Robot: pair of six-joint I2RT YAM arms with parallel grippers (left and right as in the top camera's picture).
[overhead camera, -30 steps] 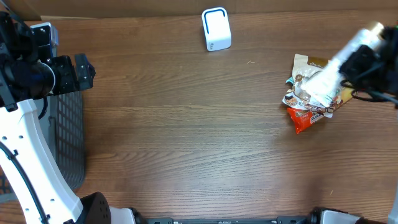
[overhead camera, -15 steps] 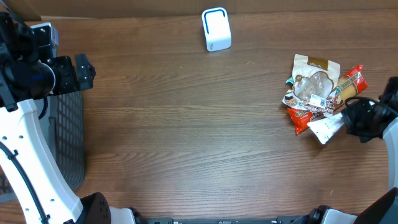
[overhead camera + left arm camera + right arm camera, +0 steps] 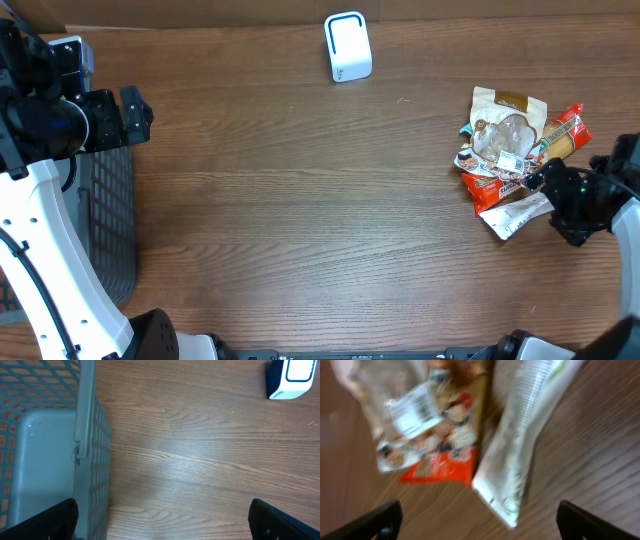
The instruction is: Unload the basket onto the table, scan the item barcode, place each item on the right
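Over at the right edge of the overhead view, the white packet [image 3: 515, 214] lies flat on the bench [image 3: 300, 220], just beside the heap of snack packets [image 3: 505, 150] and about touching its lower corner. The right fingers [image 3: 376, 521] stand wide apart and grip nothing; in the wrist view they straddle the packet's near end from above. The left fingers [image 3: 47, 519] are spread wide too, empty, parked over the basket [image 3: 35, 445] at the far left, well apart from the action. The packet looks like thin crinkly film: light, soft and probably slick, so it should buckle rather than resist. I'd take it across its narrow width near the middle, where the filling gives the fingers some body to bite on; a grab at the flat sealed end risks it slipping or folding. Its long axis runs diagonally, lower left to upper right in the overhead frame, with the sealed lower end pointing away from the heap. The wrist picture is blurred, so I can't tell whether a barcode shows on the upper face. The scanner [image 3: 348, 47] sits at the top centre, well apart.
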